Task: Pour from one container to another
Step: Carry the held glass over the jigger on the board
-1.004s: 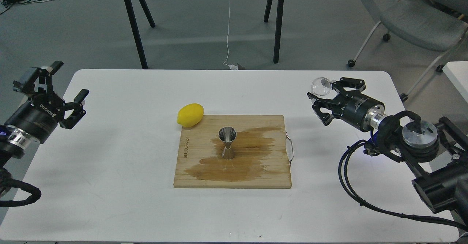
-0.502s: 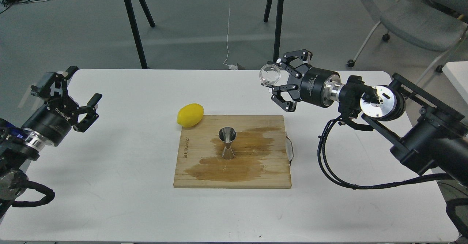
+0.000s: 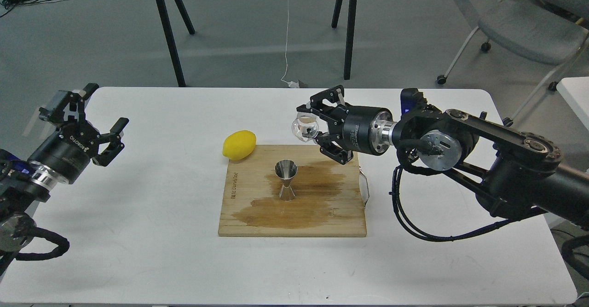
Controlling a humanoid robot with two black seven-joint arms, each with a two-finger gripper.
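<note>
A shiny steel jigger (image 3: pixel 286 179) stands upright in the middle of a wooden cutting board (image 3: pixel 257 222), amid a dark wet stain. My right gripper (image 3: pixel 316 129) is shut on a small clear glass tumbler (image 3: pixel 305 128), which it holds in the air, tipped on its side, above and to the right of the jigger. The tumbler's contents cannot be made out. Off the table's left edge, my left gripper (image 3: pixel 94 123) hangs open with nothing in it.
A yellow lemon (image 3: pixel 239 145) lies at the board's far left corner. A metal handle (image 3: pixel 366 187) sticks out of the board's right side. The board rests on a white table (image 3: pixel 138 233). Black trestle legs and a grey chair stand beyond the table.
My right arm has swung left and up from the table's right side, carrying the tumbler to just above the board's far edge. The left gripper shifted slightly right earlier, then held still.
</note>
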